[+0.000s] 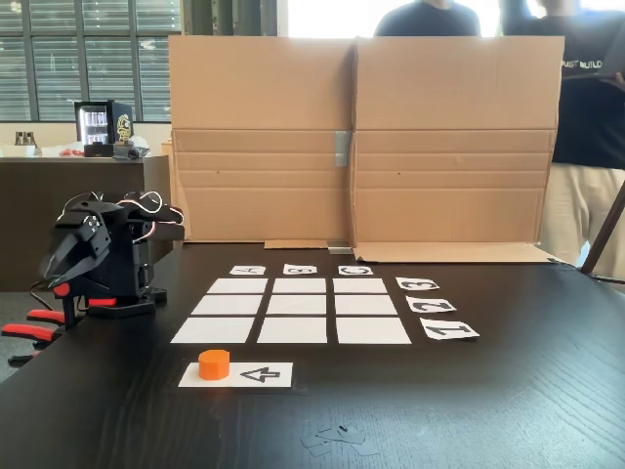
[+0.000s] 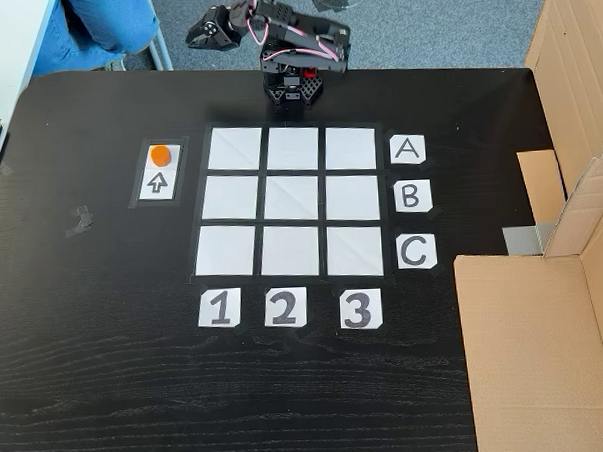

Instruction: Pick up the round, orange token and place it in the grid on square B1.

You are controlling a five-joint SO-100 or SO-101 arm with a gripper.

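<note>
- I see the token (image 2: pixel 159 154) sitting on the upper end of the arrow strip (image 2: pixel 160 172), left of centre in a fixed view from above; the printed arrow just below it points at it.
- In a fixed view from table height the token (image 1: pixel 214 364) rests on the left end of the strip (image 1: pixel 235 374), lower centre of frame, with the arrow to its right pointing toward it.
- The grid (image 2: pixel 291 200) fills the middle of the frame from above, just right of the strip and apart from it, on the dark table (image 2: pixel 108 375).
- Going by labels B (image 2: pixel 410 195) and 1 (image 2: pixel 218 310), I take square B1 (image 2: pixel 229 198) to be the middle-left rectangle there; it lies blank.
- The arm (image 2: pixel 294 51) sits folded at top centre, its base just above the grid.
- The gripper (image 1: pixel 66 262) hangs at the left edge of the table-height frame, well apart from the token; I cannot tell whether its jaws are spread or pressed together.
- Cardboard (image 1: pixel 361 137) stands across the back of the table.
</note>
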